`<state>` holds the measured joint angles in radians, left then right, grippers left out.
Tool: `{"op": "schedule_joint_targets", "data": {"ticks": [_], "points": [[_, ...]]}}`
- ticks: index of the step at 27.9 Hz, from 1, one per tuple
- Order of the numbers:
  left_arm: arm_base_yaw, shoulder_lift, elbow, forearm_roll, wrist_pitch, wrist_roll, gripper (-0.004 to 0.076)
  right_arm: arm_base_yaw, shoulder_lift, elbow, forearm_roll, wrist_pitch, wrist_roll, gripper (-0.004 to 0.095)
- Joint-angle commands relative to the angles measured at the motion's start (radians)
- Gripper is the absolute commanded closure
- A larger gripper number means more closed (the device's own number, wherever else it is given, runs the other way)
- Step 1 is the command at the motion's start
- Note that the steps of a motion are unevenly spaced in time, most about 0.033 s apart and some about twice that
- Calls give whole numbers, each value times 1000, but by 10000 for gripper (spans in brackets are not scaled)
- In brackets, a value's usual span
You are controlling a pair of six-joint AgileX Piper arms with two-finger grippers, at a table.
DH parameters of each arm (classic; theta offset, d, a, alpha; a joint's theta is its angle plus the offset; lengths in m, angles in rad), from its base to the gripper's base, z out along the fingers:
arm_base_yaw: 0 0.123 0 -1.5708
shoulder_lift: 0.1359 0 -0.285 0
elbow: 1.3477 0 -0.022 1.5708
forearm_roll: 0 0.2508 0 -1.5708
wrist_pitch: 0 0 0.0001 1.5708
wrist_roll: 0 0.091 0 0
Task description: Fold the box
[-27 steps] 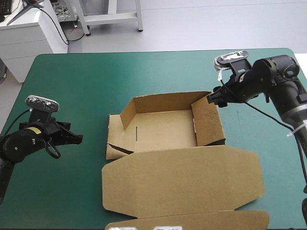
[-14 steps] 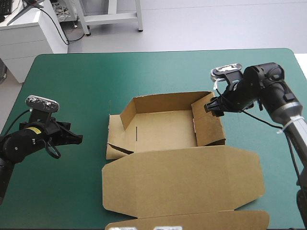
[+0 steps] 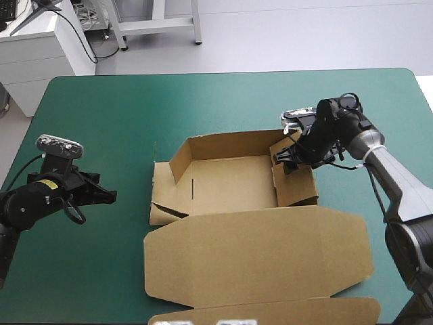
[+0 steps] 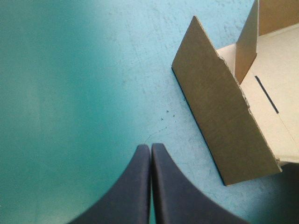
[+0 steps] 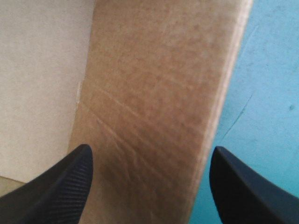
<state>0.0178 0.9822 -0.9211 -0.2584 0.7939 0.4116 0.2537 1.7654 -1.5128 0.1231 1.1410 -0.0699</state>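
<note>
At the right wall (image 3: 298, 177) of the box (image 3: 230, 184), the right gripper (image 5: 150, 150) stands spread, the wall between its fingers (image 5: 56, 186). The left gripper (image 4: 150, 146) is pressed together over the teal-green cover (image 4: 70, 93).

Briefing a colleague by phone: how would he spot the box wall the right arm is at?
On the teal-green table lies the brown box, lid flat toward the near edge. The wall is the raised side facing the table's right edge, the only one straddled by the open right pincer.

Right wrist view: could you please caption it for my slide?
Open right pincer framing a raised wall of the box.
</note>
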Motion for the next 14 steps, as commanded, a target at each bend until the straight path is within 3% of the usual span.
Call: {"op": "schedule_joint_targets", "data": {"ticks": [1,5,8,10,11,14], "points": [[2,-13,-25,-26,-49,-2,733,-6,-15,-21,7,-24,1,260],[2,-13,-25,-26,-45,-2,732,-6,5,-21,8,-33,1,262],[2,-13,-25,-26,-45,-2,732,-6,5,-21,8,-35,1,349],[2,-13,-25,-26,-45,-2,733,-6,5,-21,8,-35,1,460],[2,-13,-25,-26,-45,-2,732,-6,5,-21,8,-36,1,611],[2,-13,-25,-26,-45,-2,733,-6,5,-21,8,-34,-16,845]]}}
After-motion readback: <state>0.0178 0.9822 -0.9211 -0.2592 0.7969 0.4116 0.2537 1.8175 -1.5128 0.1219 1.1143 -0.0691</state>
